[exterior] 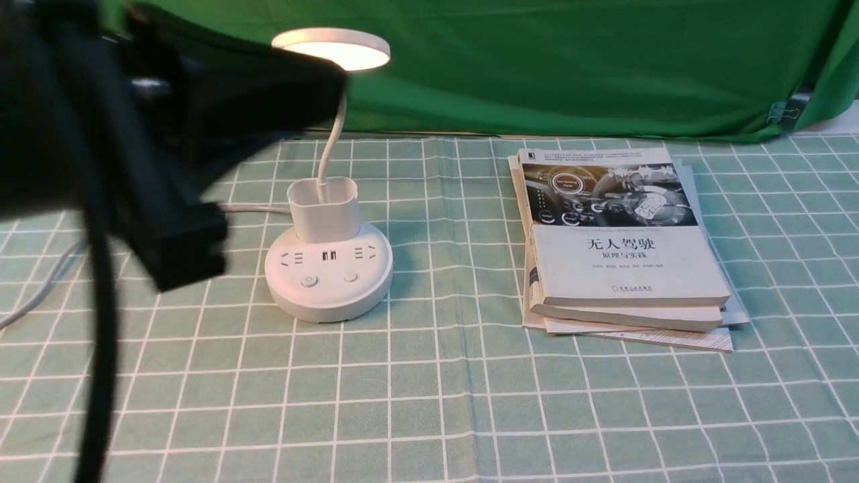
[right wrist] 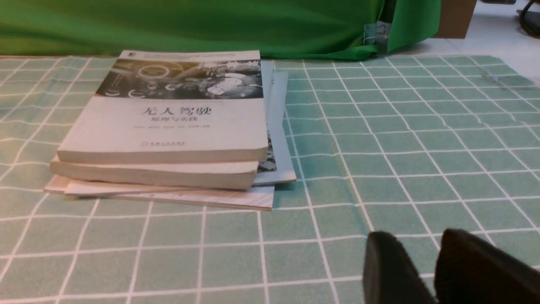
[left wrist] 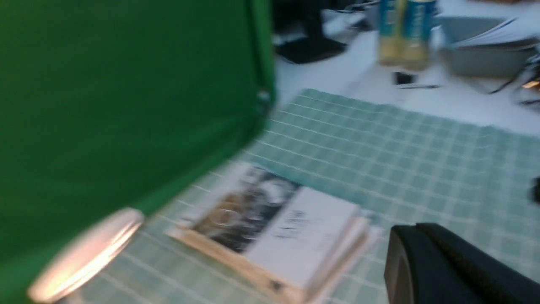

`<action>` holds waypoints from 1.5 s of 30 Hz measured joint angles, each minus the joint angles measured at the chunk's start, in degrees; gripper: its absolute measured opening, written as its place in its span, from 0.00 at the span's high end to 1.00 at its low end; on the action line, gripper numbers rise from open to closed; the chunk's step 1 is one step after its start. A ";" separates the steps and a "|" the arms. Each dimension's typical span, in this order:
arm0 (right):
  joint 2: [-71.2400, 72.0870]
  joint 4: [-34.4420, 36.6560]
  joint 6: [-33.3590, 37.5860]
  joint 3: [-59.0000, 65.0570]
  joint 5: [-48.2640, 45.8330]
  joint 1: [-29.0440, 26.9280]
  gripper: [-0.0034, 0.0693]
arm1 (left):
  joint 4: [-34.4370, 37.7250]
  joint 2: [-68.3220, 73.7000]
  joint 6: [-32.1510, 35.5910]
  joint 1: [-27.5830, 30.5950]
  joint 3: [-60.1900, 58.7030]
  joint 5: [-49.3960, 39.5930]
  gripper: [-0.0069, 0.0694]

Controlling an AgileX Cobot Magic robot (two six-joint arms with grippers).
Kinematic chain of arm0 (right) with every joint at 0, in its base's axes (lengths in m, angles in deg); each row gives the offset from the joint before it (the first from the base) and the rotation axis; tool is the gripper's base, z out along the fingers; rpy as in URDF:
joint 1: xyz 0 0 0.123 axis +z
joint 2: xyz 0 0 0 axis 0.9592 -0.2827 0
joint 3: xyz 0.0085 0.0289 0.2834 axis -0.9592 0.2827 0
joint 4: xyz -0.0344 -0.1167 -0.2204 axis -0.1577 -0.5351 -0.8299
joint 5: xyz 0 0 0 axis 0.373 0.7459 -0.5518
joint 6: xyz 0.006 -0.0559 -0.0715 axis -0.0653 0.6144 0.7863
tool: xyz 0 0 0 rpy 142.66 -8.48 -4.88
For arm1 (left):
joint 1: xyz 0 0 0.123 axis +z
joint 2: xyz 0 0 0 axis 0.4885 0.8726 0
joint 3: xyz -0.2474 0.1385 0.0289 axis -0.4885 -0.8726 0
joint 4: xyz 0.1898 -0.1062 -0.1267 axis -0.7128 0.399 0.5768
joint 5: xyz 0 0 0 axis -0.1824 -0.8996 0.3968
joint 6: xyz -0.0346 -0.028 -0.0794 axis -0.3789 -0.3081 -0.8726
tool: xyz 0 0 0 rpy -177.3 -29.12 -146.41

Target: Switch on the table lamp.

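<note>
Evidently the lamp (exterior: 334, 48) is lit: its disc glows warm on the underside. It stands upright at about eleven o'clock on the table (exterior: 429, 402), taking twelve as straight ahead of the robot. On top of its base (exterior: 329, 305), the power button (exterior: 309, 280) lies near seven o'clock and a second button (exterior: 350, 276) near five.

I judge the pressing done and the job at its clearing-off stage. The next move calls for no further touch on either button, since another press might dim the light or put it out. The left arm (exterior: 221, 114) should simply be taken clear of the disc, which it partly overlaps in the front view, and the thin stem below could be knocked by a careless swing.

As for the hands, the left gripper (left wrist: 407, 240) is closed, though its dark fingers are blurred and partly cut off. Nothing shows in its grasp, and it appears off the buttons. The right gripper (right wrist: 417, 247) is slightly parted, with cloth visible between its tips and nothing held. The books (exterior: 624, 261) lie at one o'clock and need no handling.
</note>
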 joint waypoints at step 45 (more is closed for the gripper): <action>0.17 0.00 0.00 0.00 0.43 0.00 0.62 | -33.49 -48.82 -53.31 28.97 -60.10 19.73 0.88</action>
